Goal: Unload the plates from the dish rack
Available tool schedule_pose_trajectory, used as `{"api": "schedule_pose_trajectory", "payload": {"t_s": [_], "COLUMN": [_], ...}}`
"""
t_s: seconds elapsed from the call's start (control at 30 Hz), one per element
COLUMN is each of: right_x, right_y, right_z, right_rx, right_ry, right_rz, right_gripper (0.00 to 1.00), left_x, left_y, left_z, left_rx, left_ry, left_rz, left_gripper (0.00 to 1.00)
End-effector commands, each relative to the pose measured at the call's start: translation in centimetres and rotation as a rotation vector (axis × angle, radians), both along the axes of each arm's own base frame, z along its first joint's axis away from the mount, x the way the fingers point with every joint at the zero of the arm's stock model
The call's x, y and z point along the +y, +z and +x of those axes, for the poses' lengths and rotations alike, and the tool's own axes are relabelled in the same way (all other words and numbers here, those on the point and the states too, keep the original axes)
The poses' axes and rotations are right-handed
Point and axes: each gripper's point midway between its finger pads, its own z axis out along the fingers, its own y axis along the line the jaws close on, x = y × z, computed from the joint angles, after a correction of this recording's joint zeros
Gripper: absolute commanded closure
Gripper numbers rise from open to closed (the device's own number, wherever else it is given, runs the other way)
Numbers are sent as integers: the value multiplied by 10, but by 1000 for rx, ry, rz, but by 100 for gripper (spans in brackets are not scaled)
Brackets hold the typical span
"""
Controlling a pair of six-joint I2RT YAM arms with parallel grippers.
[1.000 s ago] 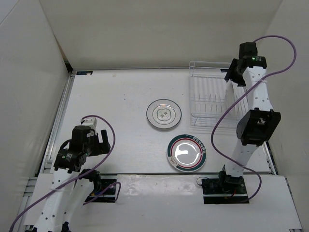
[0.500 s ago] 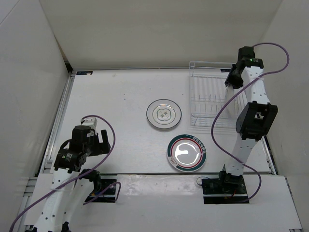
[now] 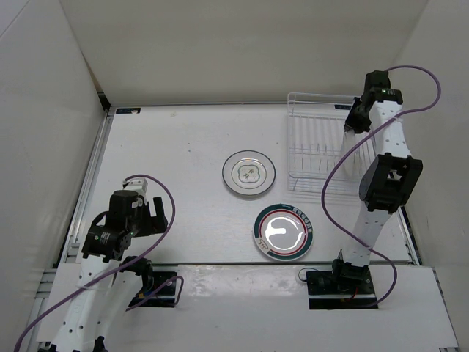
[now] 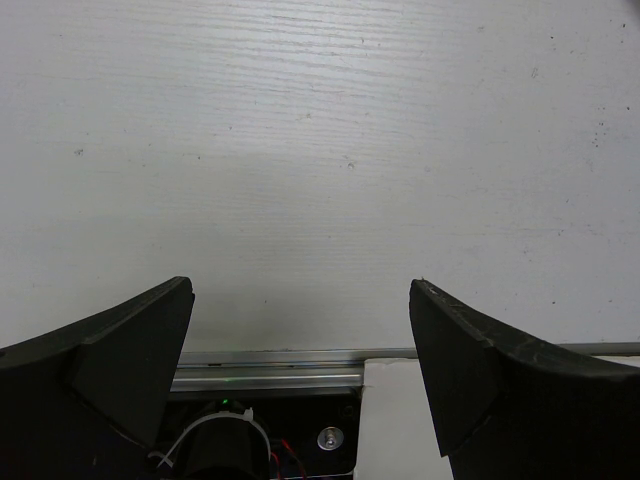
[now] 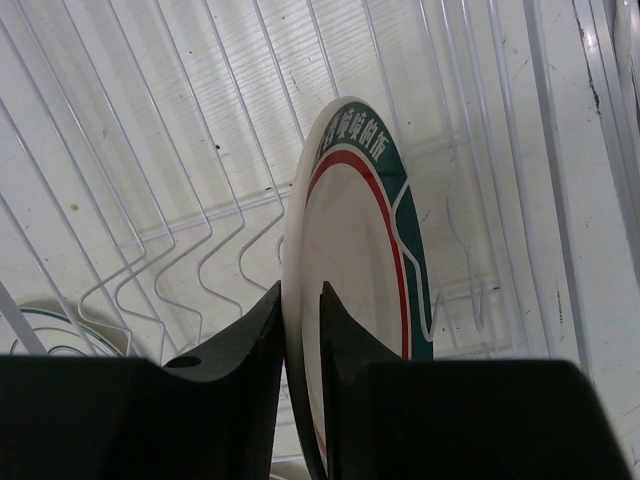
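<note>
The white wire dish rack stands at the back right of the table. My right gripper is over its right side, shut on the rim of an upright white plate with a green lettered band and a red line. The gripper pinches that rim between its fingers, and the rack wires lie below. A white plate with a thin grey rim line and a plate with a broad dark-green band lie flat on the table. My left gripper is open and empty, low at the front left.
White walls close in the table on the left, back and right. A metal rail runs along the near table edge under my left gripper. The right arm's purple cable hangs over the rack's front.
My right arm's elbow has drawn back a little towards the rack while its gripper has come down and closed on the plate. The left arm and the two flat plates have not moved.
</note>
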Motion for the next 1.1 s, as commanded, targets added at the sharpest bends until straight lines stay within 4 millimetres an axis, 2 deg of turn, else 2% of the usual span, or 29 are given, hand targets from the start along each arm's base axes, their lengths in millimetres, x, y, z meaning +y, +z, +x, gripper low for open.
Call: {"api": "schedule_pose_trajectory", "payload": {"t_s": [0.0, 0.2, 0.4, 0.63, 0.67, 0.73, 0.77, 0.83, 0.87, 0.9, 0.93, 0.97, 1.0, 1.07], "right_x": [-11, -10, -15, -8, -7, -6, -2, -1, 2, 7, 15, 22, 45, 62], "right_y": [24, 38, 64, 102, 117, 125, 139, 149, 168, 171, 186, 185, 204, 216], "right_z": [7, 3, -2, -11, -16, -19, -25, -28, -38, -40, -43, -45, -55, -61], "right_rx": [-66, -91, -145, -229, -263, -281, -316, -341, -387, -394, -439, -446, -501, -550], "right_ry": [-31, -27, -35, -20, -20, -20, -15, -11, -6, 4, 35, 56, 134, 185], "right_rz": [-12, -7, -31, -19, -20, -20, -14, -15, -17, -6, 20, 43, 98, 133], "right_gripper": [79, 81, 84, 91, 91, 93, 93, 99, 100, 100, 100, 100, 100, 100], "left_x": [0, -1, -2, -2, -2, -2, -2, -3, -2, -3, -3, -3, -3, -3], "left_y": [-1, -1, -1, -1, -1, 0, 0, 0, -1, 0, -1, 0, -1, 0], "left_z": [3, 3, 3, 2, 3, 3, 3, 3, 3, 3, 3, 3, 3, 3], "left_rx": [-9, -7, -9, -4, -9, -10, -10, -10, -8, -10, -9, -9, -9, -8], "left_ry": [-2, -4, -7, -9, -5, -9, -9, -11, -9, -11, -12, -10, -10, -12], "left_rz": [0, -2, -6, -7, -6, -8, -8, -8, -6, -11, -9, -9, -9, -11], "left_gripper": [0, 0, 0, 0, 0, 0, 0, 0, 0, 0, 0, 0, 0, 0]}}
